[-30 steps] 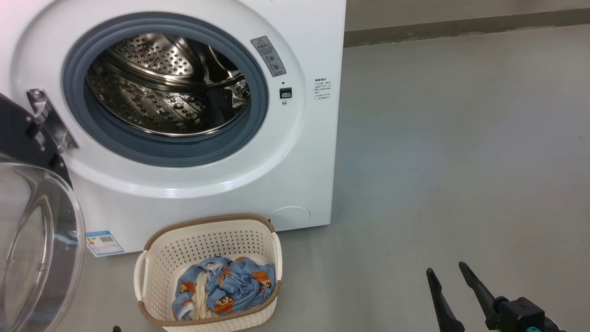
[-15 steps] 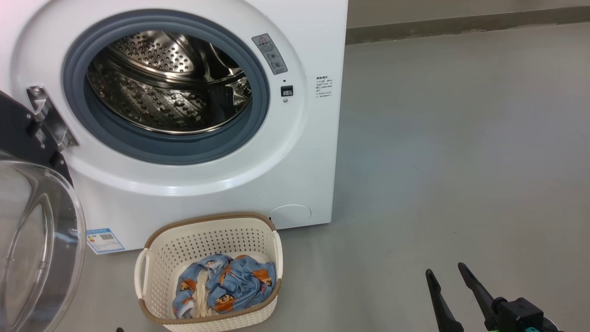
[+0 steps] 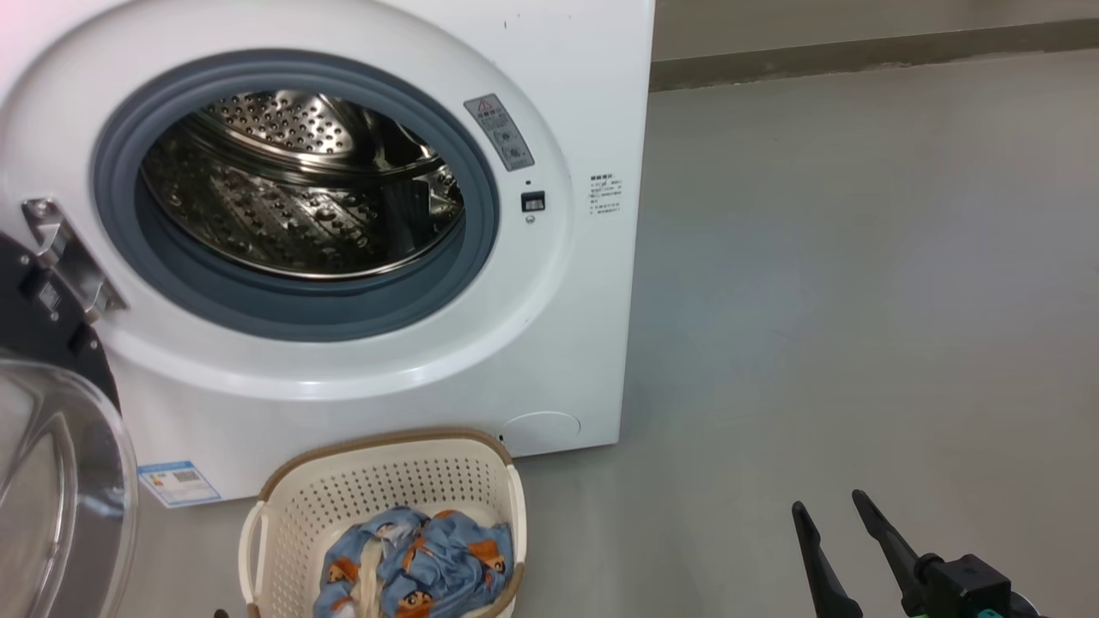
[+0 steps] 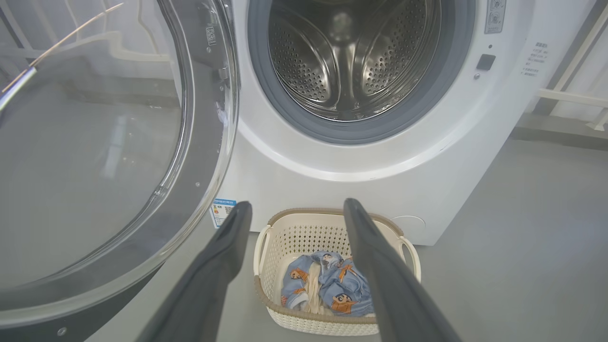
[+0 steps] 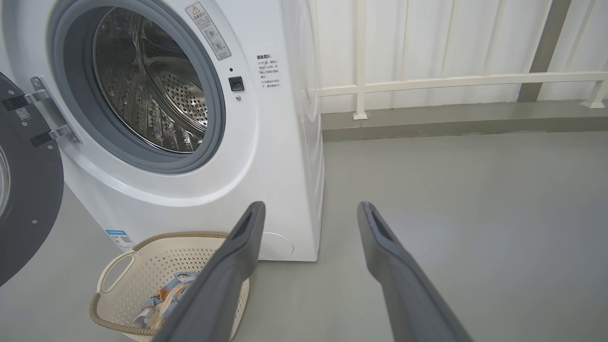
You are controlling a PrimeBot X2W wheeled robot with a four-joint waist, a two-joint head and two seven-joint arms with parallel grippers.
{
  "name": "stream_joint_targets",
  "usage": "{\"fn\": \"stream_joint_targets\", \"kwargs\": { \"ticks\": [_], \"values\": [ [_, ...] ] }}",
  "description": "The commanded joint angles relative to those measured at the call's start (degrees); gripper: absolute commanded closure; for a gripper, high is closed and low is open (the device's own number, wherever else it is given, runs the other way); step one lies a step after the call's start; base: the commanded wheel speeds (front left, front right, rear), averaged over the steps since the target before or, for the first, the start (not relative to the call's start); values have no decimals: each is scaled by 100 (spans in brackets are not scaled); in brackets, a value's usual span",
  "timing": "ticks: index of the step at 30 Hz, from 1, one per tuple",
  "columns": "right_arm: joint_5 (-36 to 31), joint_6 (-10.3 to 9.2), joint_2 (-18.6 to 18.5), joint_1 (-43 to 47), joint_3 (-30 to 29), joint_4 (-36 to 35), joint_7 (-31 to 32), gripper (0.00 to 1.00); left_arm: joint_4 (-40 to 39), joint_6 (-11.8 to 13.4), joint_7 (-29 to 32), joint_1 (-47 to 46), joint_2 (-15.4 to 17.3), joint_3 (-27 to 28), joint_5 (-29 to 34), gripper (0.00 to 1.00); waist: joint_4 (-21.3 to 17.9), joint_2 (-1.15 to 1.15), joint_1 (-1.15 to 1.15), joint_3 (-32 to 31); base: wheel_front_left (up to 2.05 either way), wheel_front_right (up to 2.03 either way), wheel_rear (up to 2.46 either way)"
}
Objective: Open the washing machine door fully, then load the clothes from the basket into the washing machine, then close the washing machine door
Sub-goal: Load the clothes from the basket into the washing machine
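Note:
The washing machine [image 3: 567, 343] stands with its steel drum [image 3: 300, 189] exposed. The washing machine door [image 3: 51, 481] is swung wide to the left on its metal hinge [image 3: 60, 253]. In front of the machine the cream basket [image 3: 386, 481] sits on the floor, with the blue and cream clothes [image 3: 421, 566] bundled inside. My right gripper [image 3: 828, 502] hovers open over bare floor, well right of the basket. In the left wrist view my left gripper [image 4: 298, 203] is open, above and in front of the basket [image 4: 332, 228] and clothes [image 4: 332, 285], with the door [image 4: 95, 142] close on its left.
Grey floor [image 3: 859, 300] stretches to the right of the machine. A low kerb [image 5: 451, 126] and a white railing [image 5: 451, 81] run along the wall behind. A blue label sticker [image 3: 179, 482] sits low on the machine's front.
The head camera has shifted, so the machine and basket sit lower and slightly left in the picture. Both grippers stay open and nothing has been touched.

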Motion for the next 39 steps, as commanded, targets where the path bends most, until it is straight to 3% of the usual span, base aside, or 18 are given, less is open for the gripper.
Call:
{"fn": "stream_joint_targets", "kwargs": {
  "ticks": [1,27,39],
  "values": [
    [-17,51,-14,-145,135,-123,-69,0,-124,18,-52,-233,18,187,62,0,3,0,0,3,121,-121,0],
    [-16,51,-5,-196,193,-84,-69,0,-88,73,-52,-254,18,107,195,0,8,0,0,106,18,-18,0],
    [11,51,0,-381,248,-135,-69,0,502,-186,-52,-763,24,-8,481,0,-191,0,0,681,0,0,0]
  ]
}}
